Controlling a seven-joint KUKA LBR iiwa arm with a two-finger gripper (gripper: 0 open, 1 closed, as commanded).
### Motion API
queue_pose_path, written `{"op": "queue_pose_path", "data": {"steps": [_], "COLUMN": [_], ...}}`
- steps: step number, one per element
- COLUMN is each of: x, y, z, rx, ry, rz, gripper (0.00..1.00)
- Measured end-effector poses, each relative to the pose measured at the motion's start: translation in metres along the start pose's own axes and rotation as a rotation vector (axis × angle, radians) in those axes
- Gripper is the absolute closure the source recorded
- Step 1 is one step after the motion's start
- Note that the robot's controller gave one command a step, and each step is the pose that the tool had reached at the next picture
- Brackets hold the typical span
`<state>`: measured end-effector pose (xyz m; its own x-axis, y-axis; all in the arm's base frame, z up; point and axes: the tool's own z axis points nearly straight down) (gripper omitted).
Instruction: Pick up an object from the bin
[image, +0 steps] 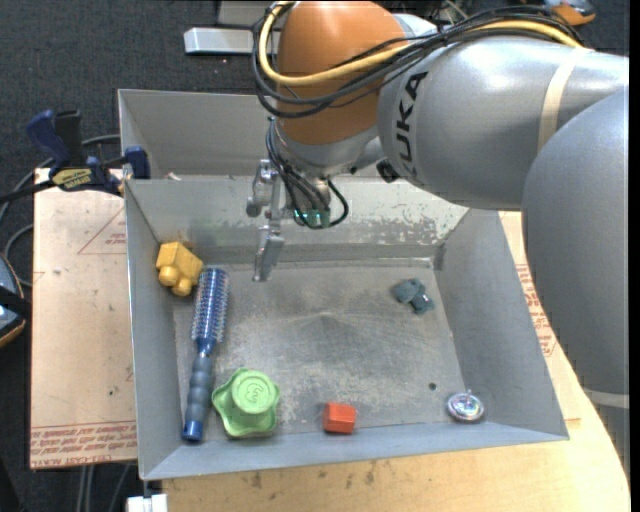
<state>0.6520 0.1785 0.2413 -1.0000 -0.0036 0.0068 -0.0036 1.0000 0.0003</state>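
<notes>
My gripper (262, 270) hangs over the back left part of the bin, close to the rear wall, with nothing seen in it. A yellow blocky toy (178, 266) lies to its left against the left wall. Just below and left of the gripper, a blue hairbrush (205, 340) lies lengthwise, bristle head toward the back and handle toward the front.
A green ridged cap (246, 403) sits at the front left beside the brush handle. A small red block (340, 418) lies at the front middle, a grey-teal lump (411, 295) at mid right, and a round silver piece (465, 406) in the front right corner.
</notes>
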Motion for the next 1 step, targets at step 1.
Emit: {"op": "queue_pose_path", "data": {"steps": [1], "x": [0.0564], "y": [-0.072], "z": [0.1098], "rx": [0.002], "ry": [-0.002], "rz": [-0.494], "gripper": [0.0]}}
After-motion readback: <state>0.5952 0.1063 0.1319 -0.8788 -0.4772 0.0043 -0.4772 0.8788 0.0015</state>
